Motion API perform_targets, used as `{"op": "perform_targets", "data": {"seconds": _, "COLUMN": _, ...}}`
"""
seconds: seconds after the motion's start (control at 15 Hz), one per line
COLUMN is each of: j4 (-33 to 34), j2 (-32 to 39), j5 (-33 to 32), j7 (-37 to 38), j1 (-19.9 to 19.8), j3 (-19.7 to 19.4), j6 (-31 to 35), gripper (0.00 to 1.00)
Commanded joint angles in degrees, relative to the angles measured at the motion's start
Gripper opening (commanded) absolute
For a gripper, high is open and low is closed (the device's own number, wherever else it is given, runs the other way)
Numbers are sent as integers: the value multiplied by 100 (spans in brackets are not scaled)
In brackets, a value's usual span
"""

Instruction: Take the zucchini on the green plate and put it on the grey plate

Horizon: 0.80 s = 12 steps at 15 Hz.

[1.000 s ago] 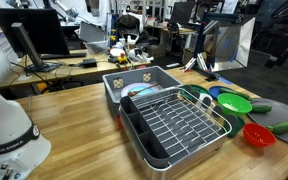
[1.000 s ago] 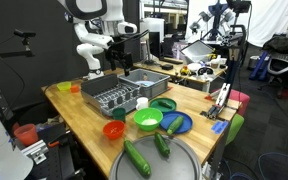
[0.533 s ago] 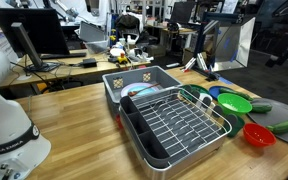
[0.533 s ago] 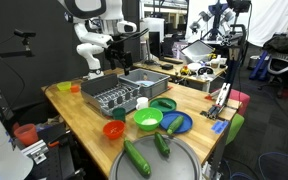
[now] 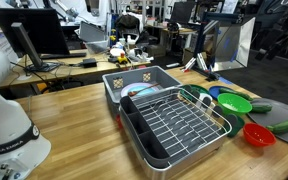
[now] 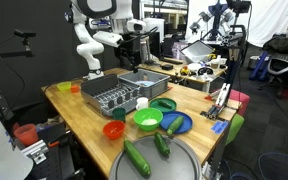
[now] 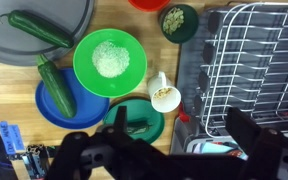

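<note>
The lime-green bowl (image 7: 109,62) holds only a whitish patch; it also shows in both exterior views (image 6: 148,120) (image 5: 233,102). One zucchini (image 7: 56,86) lies across the rim of the blue plate (image 7: 72,108), next to the green bowl. Another zucchini (image 7: 42,28) lies on the grey plate (image 7: 24,52). Both zucchinis (image 6: 162,143) (image 6: 137,158) show by the grey plate (image 6: 174,162) in an exterior view. My gripper (image 7: 169,150) is open and empty, high above the plates and bowls, beside the dish rack (image 6: 116,96).
A white cup (image 7: 165,95), a dark green plate (image 7: 134,118), a small dark green bowl (image 7: 177,20) and a red bowl (image 6: 114,130) stand round the lime-green bowl. A grey bin (image 6: 144,80) sits behind the rack. The robot base (image 5: 9,115) stands on the wooden table.
The arm has shifted slightly sideways above the plates and bowls beside the dish rack. The plates and zucchinis have not moved.
</note>
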Motion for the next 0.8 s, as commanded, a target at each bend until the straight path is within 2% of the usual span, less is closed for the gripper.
{"op": "perform_targets", "data": {"seconds": 0.0, "j4": 878, "j2": 890, "j5": 559, "j7": 5, "j1": -98, "j3": 36, "j6": -244, "gripper": 100}}
{"op": "perform_targets", "data": {"seconds": 0.27, "j4": 1781, "j2": 1835, "j5": 1324, "j7": 236, "j1": -337, "j3": 152, "j6": -281, "gripper": 100}}
{"op": "perform_targets", "data": {"seconds": 0.4, "j4": 2162, "j2": 2280, "j5": 1273, "j7": 785, "j1": -459, "j3": 176, "j6": -81, "gripper": 100}}
{"op": "perform_targets", "data": {"seconds": 0.6, "j4": 2720, "j2": 2859, "j5": 1410, "j7": 1449, "j1": -652, "j3": 255, "j6": -235, "gripper": 100}}
{"op": "perform_targets", "data": {"seconds": 0.67, "j4": 2362, "j2": 2580, "j5": 1161, "j7": 1209, "j1": -649, "j3": 284, "j6": -3, "gripper": 100}}
{"op": "perform_targets", "data": {"seconds": 0.73, "j4": 2503, "j2": 2744, "j5": 1194, "j7": 1338, "j1": -686, "j3": 313, "j6": -5, "gripper": 100}}
